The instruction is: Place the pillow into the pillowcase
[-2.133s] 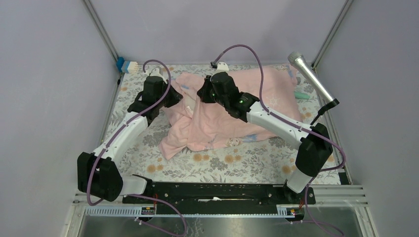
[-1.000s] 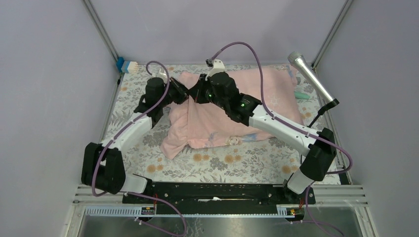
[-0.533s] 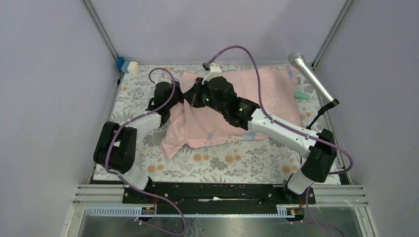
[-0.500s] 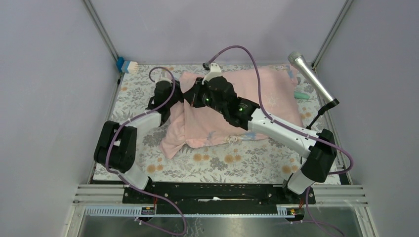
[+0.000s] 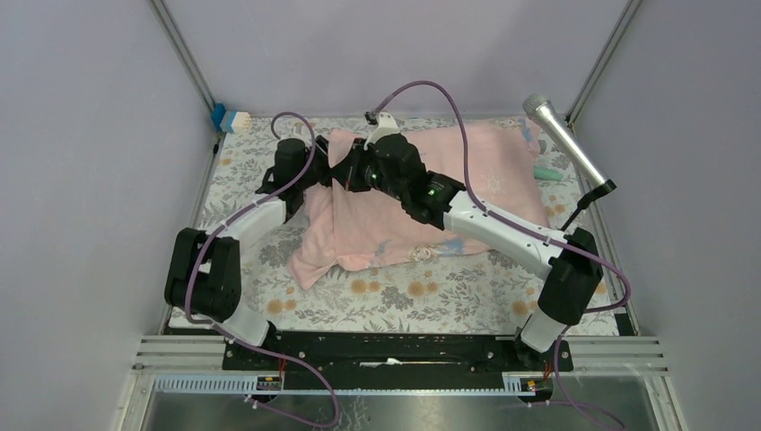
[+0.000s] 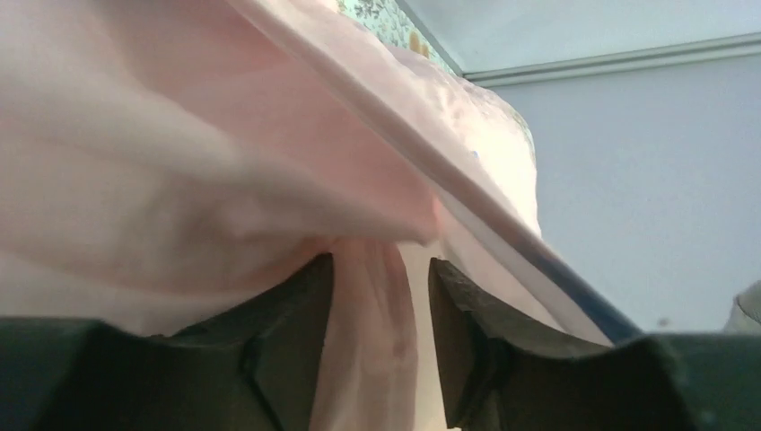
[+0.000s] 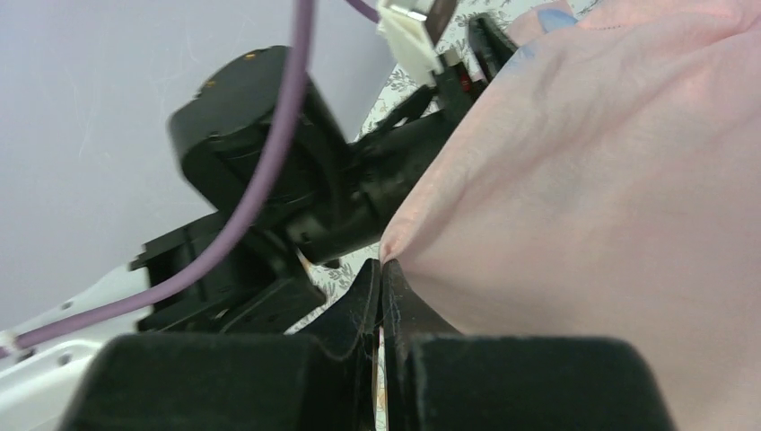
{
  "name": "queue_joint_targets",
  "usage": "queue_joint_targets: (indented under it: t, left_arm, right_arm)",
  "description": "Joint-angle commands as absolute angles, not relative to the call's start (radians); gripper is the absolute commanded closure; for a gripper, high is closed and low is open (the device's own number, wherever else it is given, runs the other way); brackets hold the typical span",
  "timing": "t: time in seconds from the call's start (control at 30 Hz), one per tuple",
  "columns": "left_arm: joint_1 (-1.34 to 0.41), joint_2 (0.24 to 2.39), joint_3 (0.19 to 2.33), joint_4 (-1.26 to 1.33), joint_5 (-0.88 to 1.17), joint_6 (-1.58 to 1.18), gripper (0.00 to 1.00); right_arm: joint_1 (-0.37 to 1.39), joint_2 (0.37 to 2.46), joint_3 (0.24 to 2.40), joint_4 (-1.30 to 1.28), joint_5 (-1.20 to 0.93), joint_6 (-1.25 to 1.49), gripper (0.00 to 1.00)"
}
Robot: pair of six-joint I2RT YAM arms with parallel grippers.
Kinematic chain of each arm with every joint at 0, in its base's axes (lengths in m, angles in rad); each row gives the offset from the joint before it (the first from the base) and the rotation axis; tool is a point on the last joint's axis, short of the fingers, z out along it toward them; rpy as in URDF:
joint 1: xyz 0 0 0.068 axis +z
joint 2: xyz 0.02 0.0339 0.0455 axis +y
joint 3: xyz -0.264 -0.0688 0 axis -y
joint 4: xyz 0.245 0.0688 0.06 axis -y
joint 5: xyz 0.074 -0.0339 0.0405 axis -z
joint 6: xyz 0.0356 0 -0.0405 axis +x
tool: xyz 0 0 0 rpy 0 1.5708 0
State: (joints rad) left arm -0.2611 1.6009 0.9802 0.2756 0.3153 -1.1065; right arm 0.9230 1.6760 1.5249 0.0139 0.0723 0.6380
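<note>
**Material handling.** The pillowcase [image 5: 422, 193] is thin, limp cloth. Expect it to be light, to drape and bunch, and to slide off a shallow pinch. Take hold at the hem of the open end, where the doubled edge gives the pads more to bite on. The pillow is not visible. The plump mound under the pink cloth suggests that it lies largely inside the case. Treat it as soft and bulky: it will compress under load and drag against the cloth.

**Location.** The pillowcase lies across the far centre of the floral tablecloth [image 5: 404, 296]. Its loose end is at the left, between the two wrists.

**Left gripper [image 6: 380, 305].** The jaws are partly closed. A hanging fold of pink cloth lies in the gap, clear of the right-hand finger. Do not judge this as a grip on a bunched fold.

**Right gripper [image 7: 381, 292].** The jaws are closed tip to tip on a corner of the hem. The left wrist sits just beside it.

**Caution.** Only the right gripper holds the cloth. Pull the hem slowly, or the corner pinch may slip.
</note>
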Motion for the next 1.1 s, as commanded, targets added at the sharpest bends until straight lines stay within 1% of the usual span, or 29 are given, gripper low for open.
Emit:
queue_joint_targets:
  t: [0.0,0.1,0.23,0.43,0.53,0.6,0.7,0.73,0.77,0.8,0.87,0.9,0.97,1.07]
  left_arm:
    - [-0.235,1.496,1.024,0.119,0.387,-0.965,0.48]
    - [-0.225,1.452,1.043,0.013,0.365,-0.915,0.46]
    - [-0.225,1.364,1.000,-0.079,0.283,-0.897,0.45]
    - [-0.218,1.206,0.990,-0.250,0.087,-0.833,0.44]
    - [-0.209,1.142,1.023,-0.388,-0.062,-0.799,0.45]
    - [-0.190,1.097,1.023,-0.436,-0.129,-0.785,0.46]
    - [-0.144,1.062,1.021,-0.454,-0.135,-0.768,0.47]
    - [-0.132,1.066,1.029,-0.460,-0.126,-0.758,0.47]
    - [-0.122,1.076,1.041,-0.467,-0.116,-0.749,0.47]
    - [-0.117,1.085,1.055,-0.475,-0.112,-0.739,0.46]
    - [-0.111,1.092,1.081,-0.475,-0.113,-0.714,0.42]
    - [-0.107,1.096,1.094,-0.470,-0.113,-0.704,0.41]
    - [-0.097,1.122,1.125,-0.451,-0.090,-0.686,0.36]
    - [-0.094,1.212,1.233,-0.442,-0.012,-0.655,0.32]
  right_arm:
    - [0.913,1.664,1.592,0.106,0.020,0.658,1.00]
    - [0.905,1.658,1.583,0.112,0.015,0.660,1.00]
    - [0.896,1.660,1.582,0.116,0.004,0.661,1.00]
    - [0.893,1.699,1.611,0.110,-0.046,0.656,1.00]
    - [0.892,1.757,1.659,0.088,-0.068,0.657,1.00]
    - [0.893,1.816,1.691,0.087,-0.086,0.678,1.00]
    - [0.904,1.933,1.764,0.050,-0.103,0.691,1.00]
    - [0.905,1.975,1.808,-0.001,-0.112,0.685,0.96]
    - [0.905,2.015,1.850,-0.056,-0.123,0.679,0.87]
    - [0.904,2.036,1.868,-0.084,-0.130,0.671,0.74]
    - [0.905,1.998,1.821,-0.064,-0.133,0.662,0.48]
    - [0.905,1.975,1.782,-0.039,-0.127,0.659,0.38]
    - [0.905,1.904,1.742,-0.037,-0.118,0.636,0.26]
    - [0.905,1.830,1.733,-0.084,-0.097,0.603,0.16]
